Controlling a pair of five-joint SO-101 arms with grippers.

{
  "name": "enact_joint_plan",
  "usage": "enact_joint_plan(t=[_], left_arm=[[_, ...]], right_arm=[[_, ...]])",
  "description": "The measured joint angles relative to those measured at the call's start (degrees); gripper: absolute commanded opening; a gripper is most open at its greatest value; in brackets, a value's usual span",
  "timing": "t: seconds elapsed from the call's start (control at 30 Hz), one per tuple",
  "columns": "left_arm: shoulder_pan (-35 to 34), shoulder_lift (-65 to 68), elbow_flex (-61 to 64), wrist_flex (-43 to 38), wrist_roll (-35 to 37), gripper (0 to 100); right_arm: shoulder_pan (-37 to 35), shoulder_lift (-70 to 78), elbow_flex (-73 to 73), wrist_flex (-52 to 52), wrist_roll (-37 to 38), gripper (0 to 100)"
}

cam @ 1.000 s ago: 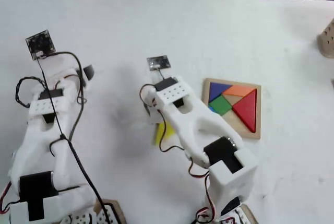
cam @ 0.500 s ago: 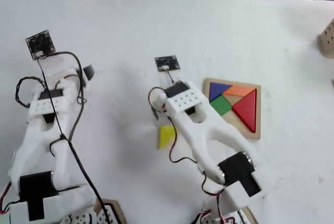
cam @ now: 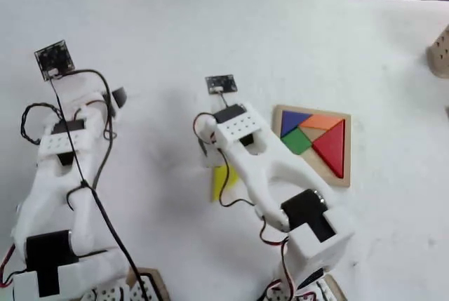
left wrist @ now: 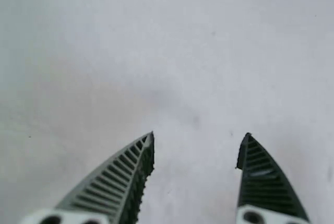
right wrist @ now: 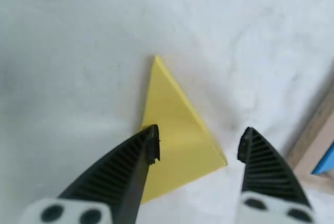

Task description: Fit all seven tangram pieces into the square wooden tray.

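The square wooden tray [cam: 344,177] lies right of centre, with a blue [cam: 291,121], an orange [cam: 322,122], a green [cam: 297,141] and a red piece [cam: 332,146] in it. A yellow triangle [cam: 219,184] lies flat on the table left of the tray, partly under the right arm. My right gripper [right wrist: 199,135] hangs open just above the yellow triangle [right wrist: 175,135], one fingertip over it and the other past its edge, near the tray's corner [right wrist: 313,148]. My left gripper [left wrist: 198,140] stands open over bare table at the far left [cam: 116,97].
A pegged wooden block [cam: 439,52] stands at the right edge of the white table. Cables trail along both arms. Wooden base corners [cam: 153,281] show at the front edge. Open table stretches across the back.
The right arm swung slightly toward the tray half a second ago, then back left over the yellow triangle. The triangle has shifted slightly, and the left arm has stayed put.
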Motion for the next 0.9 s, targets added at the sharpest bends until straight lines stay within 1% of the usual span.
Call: enact_joint_plan(t=[0.6,0.7,0.8,0.9], left_arm=[[0.0,0.0,0.0,0.0,0.0,27],[0.0,0.0,0.0,0.0,0.0,27],[0.0,0.0,0.0,0.0,0.0,27],[0.0,0.0,0.0,0.0,0.0,27]], right_arm=[[-0.88,0.88,-0.53,0.62,-0.09,24.8],[-0.88,2.55,-2.46,2.29,-0.09,25.0],[-0.88,4.48,-4.4,4.31,0.0,28.3],[-1.41,6.51,-6.51,6.51,0.0,29.0]])
